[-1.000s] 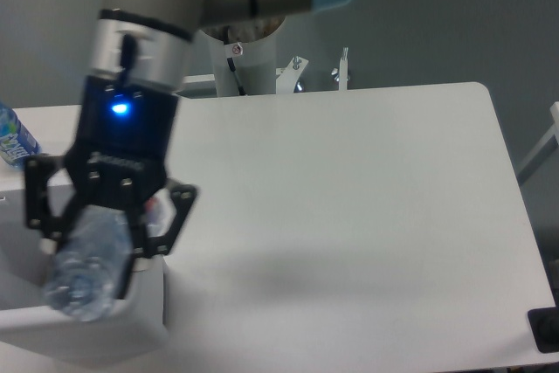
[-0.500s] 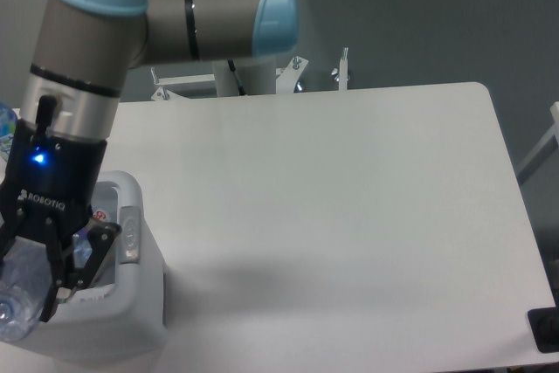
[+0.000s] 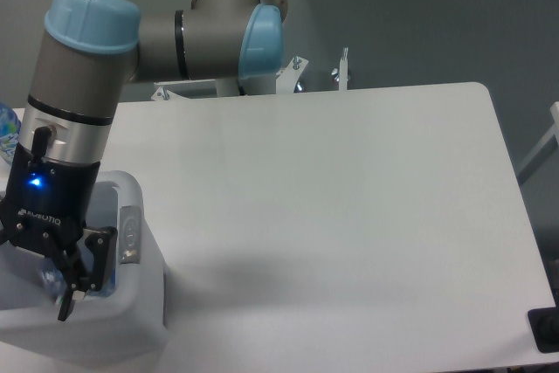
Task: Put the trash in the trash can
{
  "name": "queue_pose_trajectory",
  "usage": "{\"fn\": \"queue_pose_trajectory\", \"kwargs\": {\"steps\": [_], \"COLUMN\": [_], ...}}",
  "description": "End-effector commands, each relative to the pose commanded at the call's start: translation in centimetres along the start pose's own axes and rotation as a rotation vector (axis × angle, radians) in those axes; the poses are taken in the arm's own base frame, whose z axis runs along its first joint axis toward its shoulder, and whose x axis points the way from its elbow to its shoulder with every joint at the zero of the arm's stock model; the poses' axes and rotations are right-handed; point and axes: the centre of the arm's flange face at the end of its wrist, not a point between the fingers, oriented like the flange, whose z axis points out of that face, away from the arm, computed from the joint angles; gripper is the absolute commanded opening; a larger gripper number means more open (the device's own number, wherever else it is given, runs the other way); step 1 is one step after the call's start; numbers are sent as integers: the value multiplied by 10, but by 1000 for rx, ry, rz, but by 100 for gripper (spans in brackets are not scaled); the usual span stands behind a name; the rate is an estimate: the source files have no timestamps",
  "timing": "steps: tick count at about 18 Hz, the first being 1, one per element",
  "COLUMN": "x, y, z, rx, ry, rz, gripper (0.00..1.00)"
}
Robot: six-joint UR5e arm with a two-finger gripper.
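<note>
White bin (image 3: 131, 303): sits at the worktop's (image 3: 349, 216) left edge, directly beneath the arm.
Tool (image 3: 39, 281): fingers spread, empty, hanging over the opening for a drop.
Bottle (image 3: 51, 279): barely glimpsed inside the bin, between the fingers.

Dim, cool, even light gives the white table (image 3: 349, 198) a soft shadow toward eight o'clock, with mild overall softness.
</note>
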Motion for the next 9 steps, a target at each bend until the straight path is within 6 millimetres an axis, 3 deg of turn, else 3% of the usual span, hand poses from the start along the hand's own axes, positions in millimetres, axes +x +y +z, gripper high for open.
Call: {"fn": "queue_pose_trajectory", "kwargs": {"steps": [5,9], "x": [-71,-121], "y": [-3,2], "z": [-34,-49], "rx": [23,18], "ry": [-117,-220], "rz": [-60,-86], "gripper": [100,100]}}
